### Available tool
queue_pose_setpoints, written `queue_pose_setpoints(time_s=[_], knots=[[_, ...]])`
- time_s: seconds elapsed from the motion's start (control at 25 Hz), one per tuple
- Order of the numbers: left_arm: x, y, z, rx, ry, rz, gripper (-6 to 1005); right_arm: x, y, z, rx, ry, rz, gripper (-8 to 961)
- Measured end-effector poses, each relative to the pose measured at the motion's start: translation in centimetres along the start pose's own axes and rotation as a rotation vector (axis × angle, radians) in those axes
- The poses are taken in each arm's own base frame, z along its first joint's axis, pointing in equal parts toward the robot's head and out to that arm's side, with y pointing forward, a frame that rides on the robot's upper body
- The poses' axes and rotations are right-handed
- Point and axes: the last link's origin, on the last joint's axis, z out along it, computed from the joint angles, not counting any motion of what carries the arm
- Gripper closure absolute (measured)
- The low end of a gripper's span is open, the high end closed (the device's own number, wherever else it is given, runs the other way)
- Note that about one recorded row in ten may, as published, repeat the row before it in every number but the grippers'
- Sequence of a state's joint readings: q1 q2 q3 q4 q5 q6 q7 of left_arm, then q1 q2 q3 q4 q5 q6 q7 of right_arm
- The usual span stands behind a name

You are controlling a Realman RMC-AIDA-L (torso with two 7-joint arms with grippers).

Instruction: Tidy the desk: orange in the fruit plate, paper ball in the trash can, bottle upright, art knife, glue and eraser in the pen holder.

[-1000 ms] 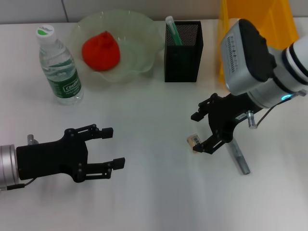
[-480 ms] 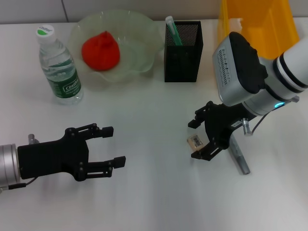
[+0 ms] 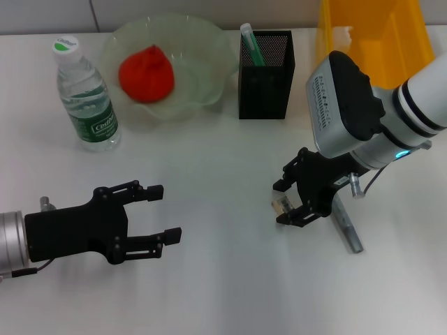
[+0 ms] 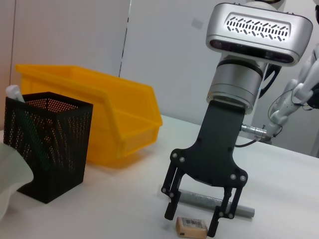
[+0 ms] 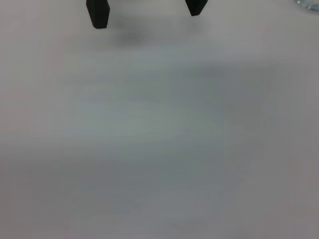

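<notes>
A small tan eraser (image 3: 281, 204) lies on the white desk. My right gripper (image 3: 288, 203) stands over it, open, one finger on each side, as the left wrist view also shows around the eraser (image 4: 191, 226). The grey art knife (image 3: 347, 227) lies just to the right of that gripper. In the black mesh pen holder (image 3: 265, 66) stands a green-and-white glue stick (image 3: 250, 43). The orange (image 3: 145, 73) sits in the pale fruit plate (image 3: 202, 77). The bottle (image 3: 87, 98) is upright at the far left. My left gripper (image 3: 164, 213) hovers open at the front left. The paper ball is not clearly seen.
The yellow trash can (image 3: 370, 28) stands at the back right, behind my right arm, and appears as the yellow trash can (image 4: 99, 114) beside the pen holder (image 4: 47, 144) in the left wrist view. Bare desk lies between the two grippers.
My right gripper has moved down and settled over the eraser, its fingers now on either side of it. The left arm has not moved.
</notes>
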State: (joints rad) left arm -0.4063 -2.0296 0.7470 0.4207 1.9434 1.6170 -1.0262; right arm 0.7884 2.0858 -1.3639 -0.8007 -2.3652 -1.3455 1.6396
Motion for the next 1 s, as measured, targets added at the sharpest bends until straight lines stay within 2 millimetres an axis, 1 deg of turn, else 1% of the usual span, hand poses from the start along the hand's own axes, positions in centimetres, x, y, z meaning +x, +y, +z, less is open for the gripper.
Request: queue_pose_setpoints(time_s=[0.04,0.48,0.68,0.72,0.8,0.92,1.0], knots=[[0.0,0.0,0.0,0.000,0.000,-0.001,158,0.0,0.0,0.0,0.001,0.000,-0.001,355],[0.1,-0.1,0.1,0.004,0.001,-0.005,158,0.0,-0.2,0.4,0.003,-0.004,0.000,386],[0.2,-0.3,0.1,0.008,0.001,-0.005,158,-0.3,-0.4,0.2,0.013,-0.008,-0.004,489],[0.2,-0.3,0.1,0.008,0.001,-0.005,158,-0.3,-0.4,0.1,0.013,-0.010,0.000,510],[0.2,-0.3,0.1,0.011,0.003,-0.008,158,-0.5,-0.5,-0.3,0.018,-0.017,0.011,510],[0.2,-0.3,0.1,0.012,0.005,-0.009,158,-1.4,-1.0,-1.7,0.040,-0.047,0.048,511],[0.2,-0.2,0.2,0.011,0.008,-0.012,158,-2.1,-1.5,-3.0,0.065,-0.077,0.091,511]])
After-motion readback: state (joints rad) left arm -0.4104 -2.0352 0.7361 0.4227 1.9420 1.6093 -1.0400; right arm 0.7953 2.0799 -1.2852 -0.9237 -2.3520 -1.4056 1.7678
